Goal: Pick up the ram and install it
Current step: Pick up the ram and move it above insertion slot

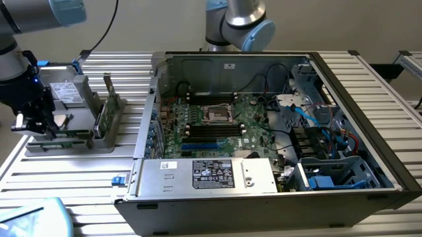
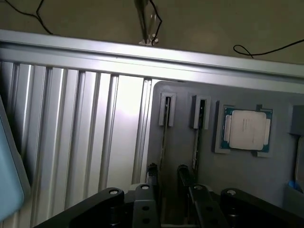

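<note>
Jaws hung open over the grey plastic tray, lined up above a thin green ram stick standing edge-on; squaring them along its length seemed wise.

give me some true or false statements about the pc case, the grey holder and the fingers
The computer case is open, with its motherboard exposed. True.
A silver CPU chip sits in a pocket of the grey holder. True.
The fingers are inside the case. False: they are over the grey holder, to the exterior view's left of the case.
The fingers are clamped shut. False: they stand open and hold nothing.
</note>
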`<state>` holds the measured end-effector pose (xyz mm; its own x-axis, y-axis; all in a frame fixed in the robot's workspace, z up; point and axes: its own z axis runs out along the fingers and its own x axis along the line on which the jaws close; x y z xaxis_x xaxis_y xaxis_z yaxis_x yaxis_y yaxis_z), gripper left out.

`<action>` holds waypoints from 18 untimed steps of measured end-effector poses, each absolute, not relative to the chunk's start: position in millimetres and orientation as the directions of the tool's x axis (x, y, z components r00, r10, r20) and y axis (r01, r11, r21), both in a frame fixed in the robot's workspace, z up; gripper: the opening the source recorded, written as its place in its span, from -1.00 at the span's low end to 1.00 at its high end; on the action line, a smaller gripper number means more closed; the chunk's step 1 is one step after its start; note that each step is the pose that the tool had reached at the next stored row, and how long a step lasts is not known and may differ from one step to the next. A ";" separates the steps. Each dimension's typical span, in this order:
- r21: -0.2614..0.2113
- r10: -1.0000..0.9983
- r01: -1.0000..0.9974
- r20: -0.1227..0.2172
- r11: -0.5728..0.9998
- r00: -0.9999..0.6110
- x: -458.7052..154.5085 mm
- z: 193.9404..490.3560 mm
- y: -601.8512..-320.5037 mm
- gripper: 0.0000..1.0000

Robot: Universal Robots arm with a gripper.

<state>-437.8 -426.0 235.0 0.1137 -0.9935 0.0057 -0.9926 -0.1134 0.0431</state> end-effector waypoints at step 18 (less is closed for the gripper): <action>0.043 -0.985 -0.984 0.005 -0.170 0.171 -436.5 202.4 -431.8 -0.38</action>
